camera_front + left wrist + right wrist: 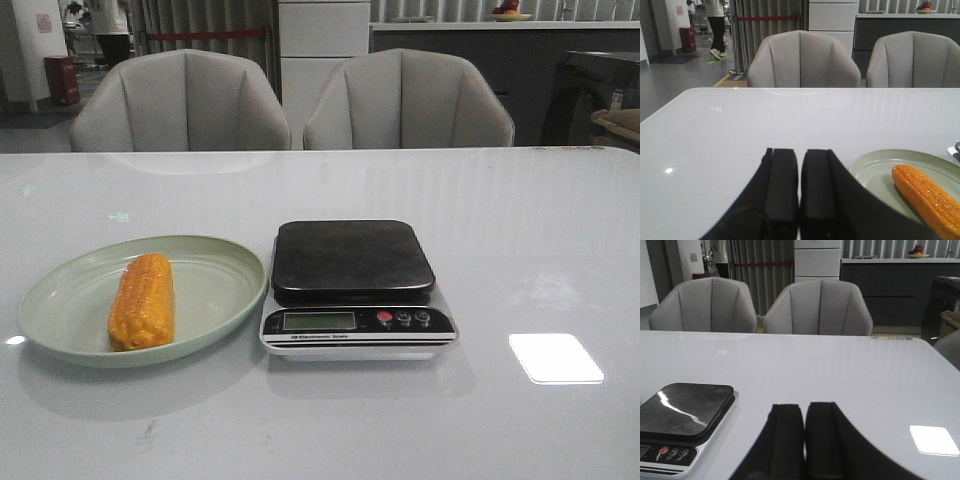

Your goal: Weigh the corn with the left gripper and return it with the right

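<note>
Presently the corn [141, 302] lies on the pale green plate [215, 290], just left of the scale [353, 290]. Both the left gripper [799, 200] and right gripper [804, 440] hang empty, jaws slightly open. Grasped off-centre, the rounded cob could roll off the plate.

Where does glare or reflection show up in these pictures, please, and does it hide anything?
Front view: a bright rectangular glare patch lies on the table right of the scale, hiding nothing; the corn stays sharp. Right wrist view: the same patch, plus a streak on the scale's platform. Left wrist view: one small glint.
</note>
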Controlling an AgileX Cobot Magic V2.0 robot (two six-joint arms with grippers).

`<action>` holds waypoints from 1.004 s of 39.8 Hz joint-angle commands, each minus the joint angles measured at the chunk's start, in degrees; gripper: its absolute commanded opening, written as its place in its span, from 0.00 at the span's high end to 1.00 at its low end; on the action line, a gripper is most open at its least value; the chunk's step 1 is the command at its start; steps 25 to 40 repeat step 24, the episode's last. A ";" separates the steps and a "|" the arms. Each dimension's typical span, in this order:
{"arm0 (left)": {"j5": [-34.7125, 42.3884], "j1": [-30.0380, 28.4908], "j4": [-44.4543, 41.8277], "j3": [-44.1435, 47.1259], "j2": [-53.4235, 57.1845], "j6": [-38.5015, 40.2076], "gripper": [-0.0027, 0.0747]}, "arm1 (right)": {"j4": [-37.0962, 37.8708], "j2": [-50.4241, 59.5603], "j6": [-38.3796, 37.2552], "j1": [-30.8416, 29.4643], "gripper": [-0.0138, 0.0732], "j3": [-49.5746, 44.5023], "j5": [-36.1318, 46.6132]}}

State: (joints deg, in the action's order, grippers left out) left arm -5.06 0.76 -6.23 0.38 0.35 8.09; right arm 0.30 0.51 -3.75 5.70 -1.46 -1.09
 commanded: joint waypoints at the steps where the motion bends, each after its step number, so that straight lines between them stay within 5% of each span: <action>1: 3.91 -0.02 0.04 1.80 1.18 0.07 0.82 | 0.62 0.42 0.49 -0.43 0.64 -0.61 4.04; 40: 3.81 -0.02 0.04 1.80 1.18 0.07 0.82 | 0.62 1.12 0.49 -0.43 0.64 -0.61 4.04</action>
